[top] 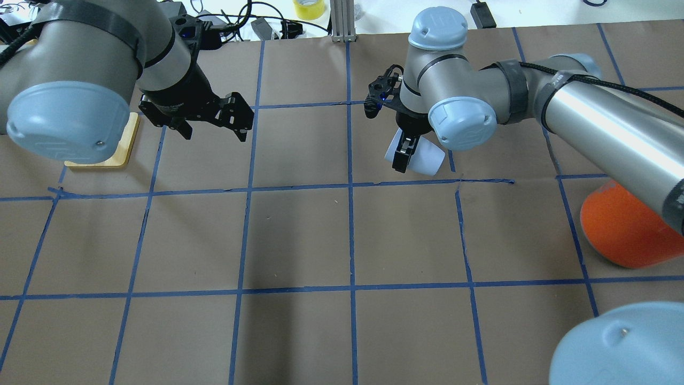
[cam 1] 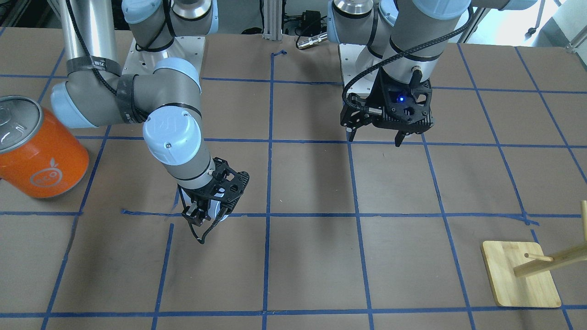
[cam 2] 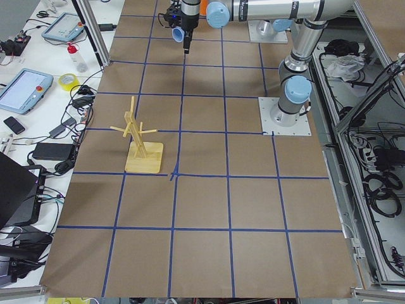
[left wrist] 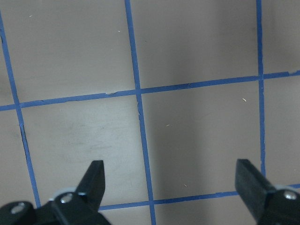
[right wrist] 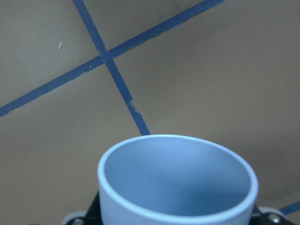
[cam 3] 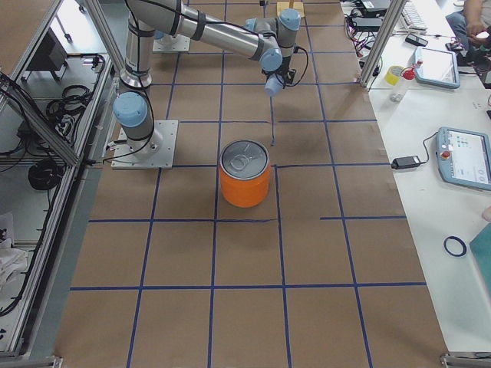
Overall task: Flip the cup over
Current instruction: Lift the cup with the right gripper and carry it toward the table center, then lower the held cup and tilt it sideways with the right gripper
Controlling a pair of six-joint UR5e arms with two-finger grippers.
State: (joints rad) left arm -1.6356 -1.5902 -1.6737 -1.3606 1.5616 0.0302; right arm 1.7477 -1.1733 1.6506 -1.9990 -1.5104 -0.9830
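Observation:
The cup (top: 422, 154) is a small pale blue-white tumbler, held tilted on its side a little above the table. My right gripper (top: 407, 160) is shut on it. In the right wrist view the cup's open rim (right wrist: 178, 187) faces the camera and fills the lower frame. In the front view the cup (cam 1: 216, 213) is mostly hidden behind the right gripper (cam 1: 200, 220). It also shows small in the right side view (cam 3: 272, 84). My left gripper (top: 214, 135) is open and empty, hanging over bare table well apart from the cup; it also shows in the front view (cam 1: 375, 140) and the left wrist view (left wrist: 171, 171).
A large orange can (cam 1: 41, 151) with a silver top stands on the robot's right side, also in the overhead view (top: 625, 230). A wooden peg stand (cam 1: 520, 279) on a square base sits on the robot's left side. Blue tape lines grid the brown table.

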